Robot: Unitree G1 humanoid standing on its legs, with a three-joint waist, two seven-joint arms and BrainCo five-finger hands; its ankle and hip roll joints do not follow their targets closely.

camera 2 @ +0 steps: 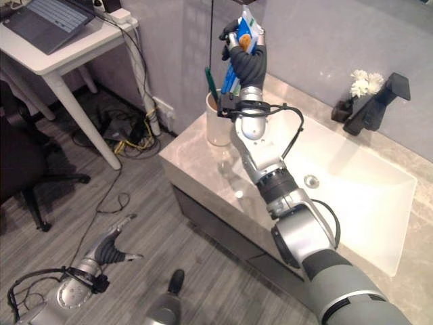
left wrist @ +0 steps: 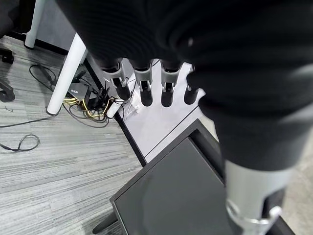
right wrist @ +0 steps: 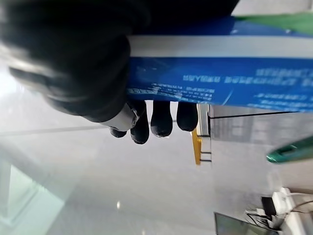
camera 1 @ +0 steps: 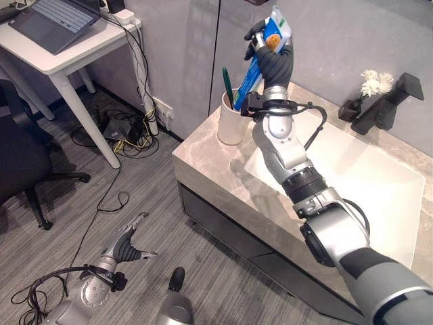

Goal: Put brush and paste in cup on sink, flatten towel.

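The toothpaste tube (camera 1: 260, 57), blue with a white and green upper end, is held up in the air above the white cup (camera 1: 233, 118), tilted so its lower end points down toward the cup's mouth. The right hand (camera 1: 270, 51) has its fingers (right wrist: 161, 120) curled round the tube's upper part, the dark tips showing past the blue face in the right wrist view. It looks like a light, soft-walled thing that will dent under a hard squeeze and may slide on its glossy skin, so a hold across the flat faces near the stiffer crimped end seems the safer place. Being long and top-heavy once dropped in, it will probably lean against the rim.

A green toothbrush (camera 1: 227, 87) already stands in the cup, stiff and thin, leaving room beside it. The cup sits on the marble worktop (camera 1: 203, 166) at the corner left of the white sink basin (camera 1: 385, 189). A black tap (camera 1: 385, 105) and small white flowers (camera 1: 375, 82) stand at the back. No towel can be made out.

The left hand (camera 1: 132, 247) hangs low over the grey floor, fingers straight and relaxed, holding nothing. A white desk (camera 1: 64, 57) with a laptop (camera 1: 54, 20) stands well apart.
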